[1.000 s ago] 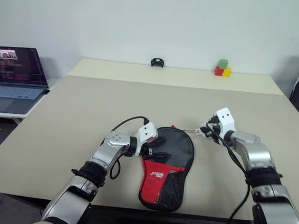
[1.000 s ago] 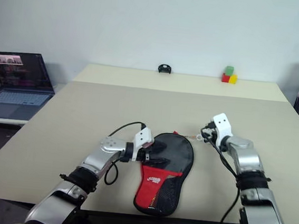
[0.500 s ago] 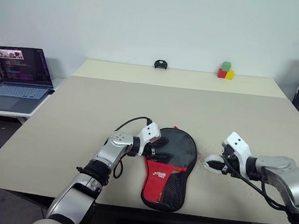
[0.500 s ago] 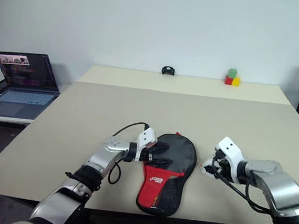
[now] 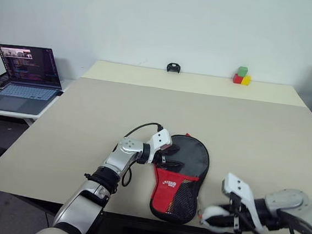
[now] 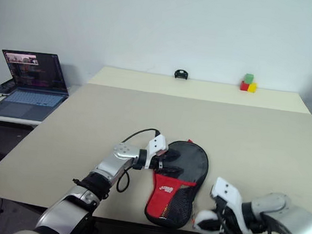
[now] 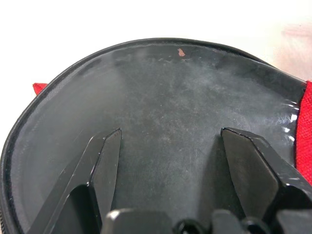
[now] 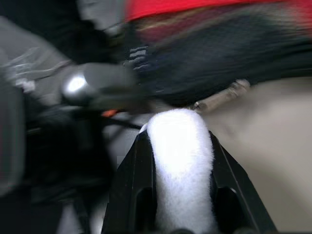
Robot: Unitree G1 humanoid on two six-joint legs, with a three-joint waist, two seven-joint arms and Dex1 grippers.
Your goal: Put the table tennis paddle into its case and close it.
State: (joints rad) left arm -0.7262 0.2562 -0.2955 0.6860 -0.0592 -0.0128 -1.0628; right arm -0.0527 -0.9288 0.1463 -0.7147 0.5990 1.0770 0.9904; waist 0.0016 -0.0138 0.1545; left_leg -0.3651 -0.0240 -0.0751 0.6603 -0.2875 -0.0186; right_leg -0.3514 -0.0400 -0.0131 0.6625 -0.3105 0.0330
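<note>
The soft, paddle-shaped case (image 5: 180,177) lay on the matte surface (image 5: 89,121); the left tool (image 5: 170,156) spread wide at its 10 o'clock rim (smooth black panel), while the right tool (image 6: 200,223) pinched a fuzzy white pad (image 8: 179,161).

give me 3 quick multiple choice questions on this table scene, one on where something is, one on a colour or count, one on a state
1. Where does the case lie?
A. at the table's near edge
B. by the far wall
C. on the laptop

2. How many small coloured blocks sit at the far side of the table?
A. one
B. three
C. five

3. How do the left gripper jaws stand?
A. shut tight
B. spread apart over the case
C. clamped on a block

Answers:
1 A, its lower end reaches the near edge.
2 B, one green, one red, one yellow.
3 B, the left wrist view shows both fingers wide apart above the black fabric.
</note>
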